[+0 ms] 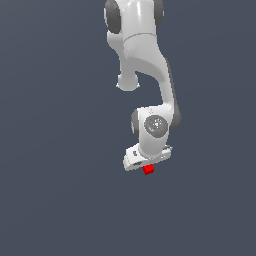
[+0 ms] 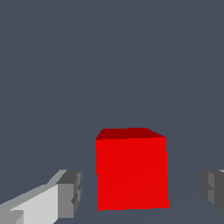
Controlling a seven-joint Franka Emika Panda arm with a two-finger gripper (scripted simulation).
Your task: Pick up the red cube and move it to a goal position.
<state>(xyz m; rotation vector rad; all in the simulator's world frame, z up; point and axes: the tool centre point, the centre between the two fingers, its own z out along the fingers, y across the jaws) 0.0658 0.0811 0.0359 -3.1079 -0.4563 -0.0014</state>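
Note:
The red cube (image 2: 131, 173) rests on the flat grey floor, between my gripper's two fingers. In the wrist view one grey fingertip (image 2: 70, 194) stands off one side of the cube and the other (image 2: 213, 188) off the opposite side, each with a visible gap. My gripper (image 2: 141, 192) is open and straddles the cube without touching it. In the exterior view the white hand is low over the floor, with my gripper (image 1: 147, 166) right above the red cube (image 1: 148, 170), which peeks out just beneath it. The fingers themselves are hidden there by the hand.
The white arm (image 1: 145, 60) comes down from the top of the exterior view. Around it lies only uniform dark grey floor (image 1: 60, 175). No other objects or edges show.

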